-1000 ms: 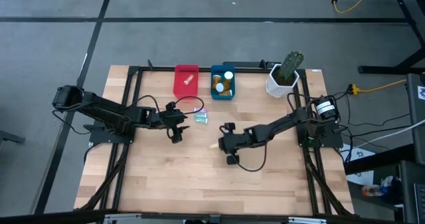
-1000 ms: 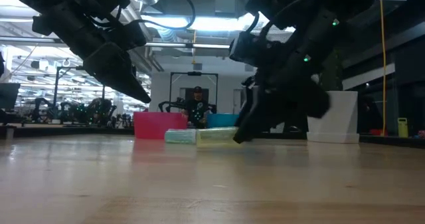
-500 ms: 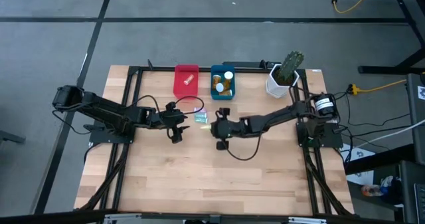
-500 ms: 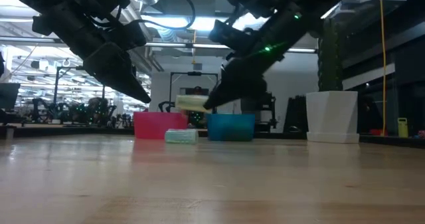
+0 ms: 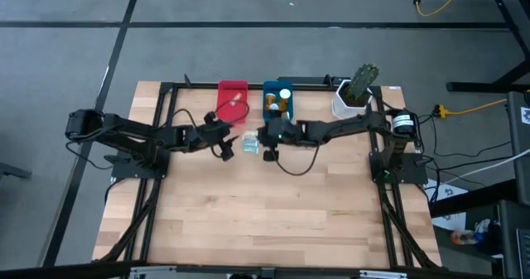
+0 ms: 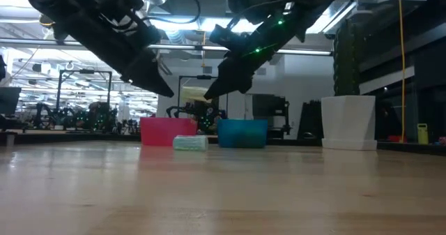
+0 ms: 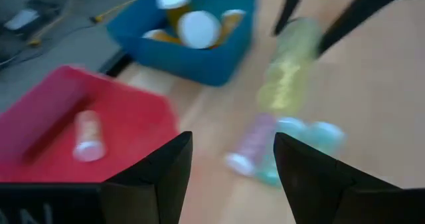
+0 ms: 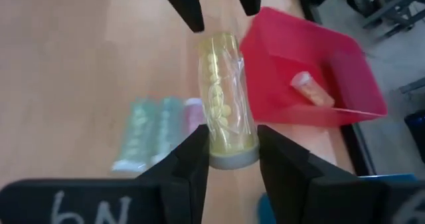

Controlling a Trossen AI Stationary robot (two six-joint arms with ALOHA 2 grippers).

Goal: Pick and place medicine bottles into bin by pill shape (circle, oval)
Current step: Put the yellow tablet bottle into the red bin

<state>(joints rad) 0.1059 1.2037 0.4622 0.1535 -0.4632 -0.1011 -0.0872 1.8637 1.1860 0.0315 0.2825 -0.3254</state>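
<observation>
Between the right fingers [image 8: 229, 159], the yellow bottle [image 8: 226, 114] shows its cap end.

The bench [image 5: 248, 221] is pale wood planks with a black frame [image 5: 170, 87] along its edges. It stands on a grey floor [image 5: 66, 47] crossed by dark seams. A yellow cable [image 5: 435, 6] loops at 1 o'clock, and a black cable [image 5: 489, 146] trails at 3 o'clock. Seen level, the room behind is a wide hall with ceiling lights [image 6: 191, 26], ducts overhead and dim equipment [image 6: 77, 116] at 9 o'clock.
</observation>
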